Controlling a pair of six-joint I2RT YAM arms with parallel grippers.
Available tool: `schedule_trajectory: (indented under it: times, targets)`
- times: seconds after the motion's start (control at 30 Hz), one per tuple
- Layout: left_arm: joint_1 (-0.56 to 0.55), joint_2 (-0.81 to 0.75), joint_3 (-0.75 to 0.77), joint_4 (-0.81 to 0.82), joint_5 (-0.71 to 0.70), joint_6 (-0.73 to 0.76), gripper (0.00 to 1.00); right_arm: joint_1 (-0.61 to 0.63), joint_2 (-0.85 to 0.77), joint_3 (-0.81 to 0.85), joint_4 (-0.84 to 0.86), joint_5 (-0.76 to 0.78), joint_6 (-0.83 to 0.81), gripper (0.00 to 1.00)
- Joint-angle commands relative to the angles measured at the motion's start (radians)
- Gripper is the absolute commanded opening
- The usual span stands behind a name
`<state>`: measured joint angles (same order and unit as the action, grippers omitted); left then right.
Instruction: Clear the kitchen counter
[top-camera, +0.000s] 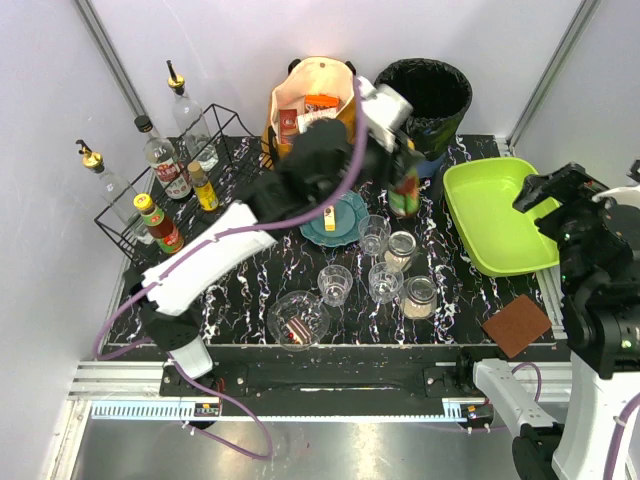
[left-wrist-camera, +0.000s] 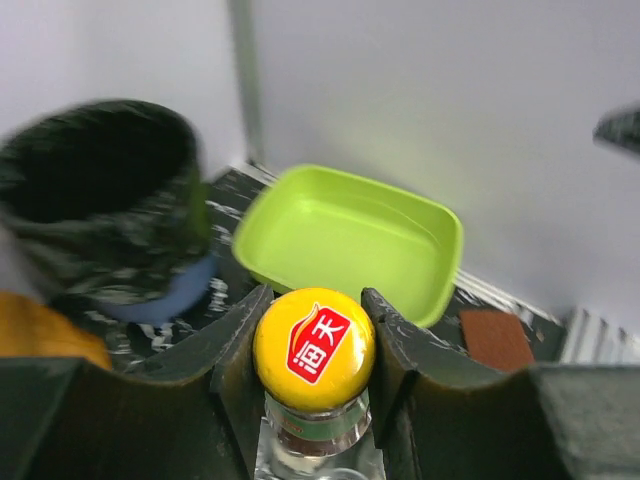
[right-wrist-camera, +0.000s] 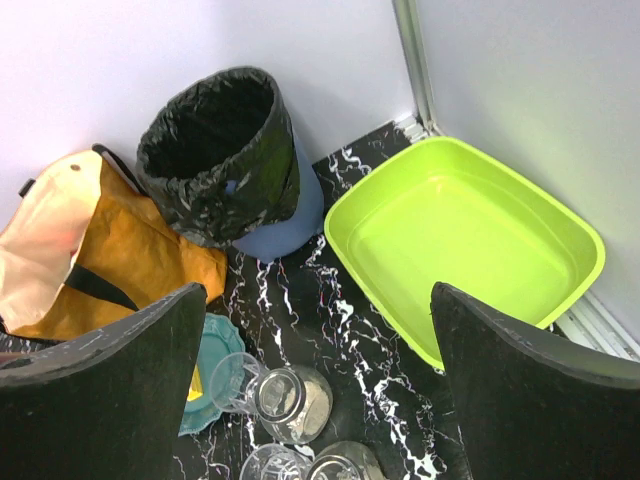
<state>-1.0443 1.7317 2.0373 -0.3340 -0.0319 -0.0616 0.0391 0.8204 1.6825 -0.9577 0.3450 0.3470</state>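
Top external view: the black, white-veined table (top-camera: 250, 300) spans the cell, crowded with things. The left claw (top-camera: 403, 165) reaches toward the far edge and is clamped on a bottle (top-camera: 405, 198) just in front of the bin (top-camera: 425, 95). In the left wrist view its fingers (left-wrist-camera: 235, 355) close in on either side of the yellow cap (left-wrist-camera: 314, 347). The right claw (top-camera: 548, 190) hangs over the right rim of the green tray (top-camera: 495, 215) at the far right corner, fingers (right-wrist-camera: 110, 380) wide apart, gripping nothing. Glasses (top-camera: 335, 283) stand mid-table. A brown pad (top-camera: 517, 325) lies at the near right corner.
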Motion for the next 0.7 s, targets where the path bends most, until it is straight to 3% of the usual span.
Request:
schedule_trajectory:
  times: [0.0, 0.2, 0.47, 0.53, 0.67]
  targets:
    - [0.14, -0.13, 0.061, 0.012, -0.112, 0.0, 0.0, 0.007, 0.04, -0.087, 0.166, -0.047, 0.009, 0.98]
    - [0.349, -0.185, 0.028, -0.045, -0.241, 0.0, 0.0, 0.005, 0.088, -0.159, 0.263, -0.136, 0.073, 0.97]
    - [0.607, -0.163, -0.009, -0.072, -0.374, -0.02, 0.0, 0.005, 0.088, -0.247, 0.313, -0.141, 0.104, 0.97]
    - [0.689, -0.15, -0.023, -0.097, -0.341, -0.075, 0.0, 0.007, 0.079, -0.267, 0.323, -0.138, 0.106, 0.98]
    - [0.814, -0.158, -0.126, 0.008, -0.248, -0.127, 0.0, 0.007, 0.082, -0.283, 0.327, -0.129, 0.099, 0.98]
